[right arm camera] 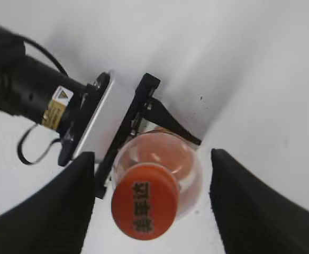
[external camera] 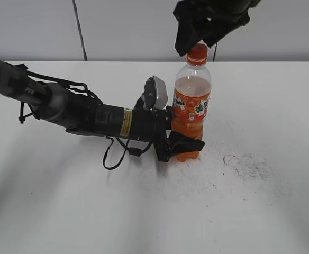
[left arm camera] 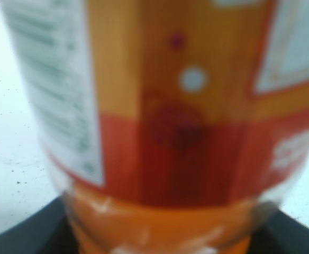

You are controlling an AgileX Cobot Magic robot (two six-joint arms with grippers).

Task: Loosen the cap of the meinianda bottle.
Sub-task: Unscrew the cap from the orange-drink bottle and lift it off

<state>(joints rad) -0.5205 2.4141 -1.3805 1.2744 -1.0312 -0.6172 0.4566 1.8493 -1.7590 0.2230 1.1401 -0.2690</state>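
left arm lies low and nearly level across the white surface [external camera: 64,211], reaching in from the left edge of the exterior view. its pincer [external camera: 183,144] is clamped on the lower body of the meinianda bottle [external camera: 191,114], one dark finger [external camera: 186,143] wrapped across the front just above the base. the left wrist view is filled by the blurred label [left arm camera: 186,121], with black finger edges at both bottom corners.

right arm comes down from above; its pincer [external camera: 202,37] hangs over the bottle top, jaws apart. in the right wrist view the two ribbed black fingers [right arm camera: 250,211] stand on either side of the cap [right arm camera: 145,201], clear gaps on both sides, neither touching.

bottle stands upright near the middle of the surface. clear smooth plastic, rounded shoulder, orange drink filling most of it, orange-red wrap label with green-white characters. cap is round, orange, matte, with dark characters on its flat top; still seated on the neck.

surface is matte white, with dark speckled scuffing [external camera: 247,165] to the right of the bottle base. left arm housing is black and cylindrical, yellow sticker [external camera: 126,123], loose black cable [external camera: 112,156] looping beneath.
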